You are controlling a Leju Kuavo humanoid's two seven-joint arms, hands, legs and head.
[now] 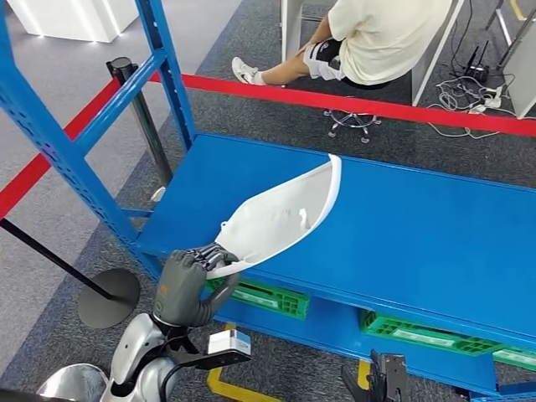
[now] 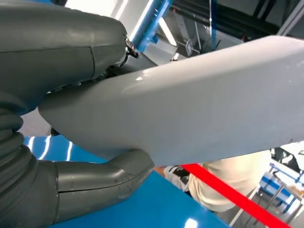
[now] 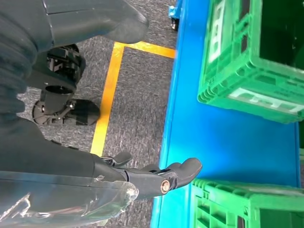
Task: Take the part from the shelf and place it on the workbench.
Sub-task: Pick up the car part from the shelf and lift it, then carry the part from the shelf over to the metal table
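The left robot hand grips the narrow end of a white curved part, thumb on one face and dark fingers on the other, at the front edge of the blue shelf. The part extends from that hand up and away over the shelf surface, its wide rimmed end farthest from the robot; whether its underside touches the shelf cannot be told. In the left wrist view the part lies between the thick grey thumb and the fingers of the left robot hand, with the blue shelf surface beneath. The right robot hand hangs low beside the lower shelf level, its fingers stretched out and holding nothing; in the head view the right robot hand appears as a dark shape at the lower edge. Green crates sit on the lower level under the shelf, and the right wrist view shows green crates on that blue level next to a yellow floor line on grey carpet. A red barrier tape runs behind the shelf from a black post. Beyond the tape a person sits on a stool, one leg extended. Cables lie on the floor near that person.
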